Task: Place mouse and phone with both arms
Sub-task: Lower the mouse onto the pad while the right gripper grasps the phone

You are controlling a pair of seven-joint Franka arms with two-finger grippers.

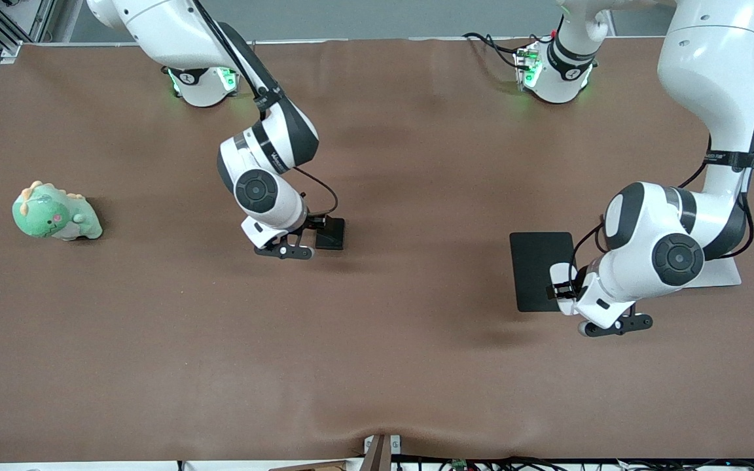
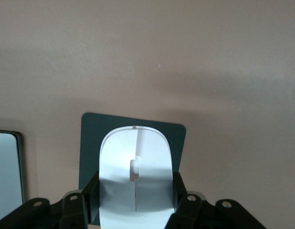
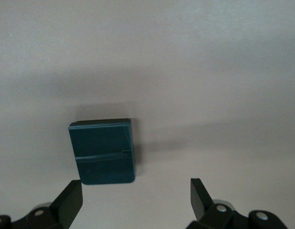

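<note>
The smooth white oval plastic mouse [image 2: 136, 176] sits pinched in the left gripper [image 2: 135, 200] over the flat black rectangular mat [image 1: 537, 268] at frame right, while the small black slab phone [image 1: 331, 233] lies mid-frame under the spread-fingered right gripper [image 3: 135, 200].

The counter [image 1: 377, 366] was plain brown. The mouse [image 2: 136, 176] was white with a thin grey centre line, and the mat [image 1: 537, 268] under it was flat black. The phone [image 3: 102, 151] was black with a faint pale streak. The toy [image 1: 55, 213] was mint green with orange spikes and a pink cheek.
</note>
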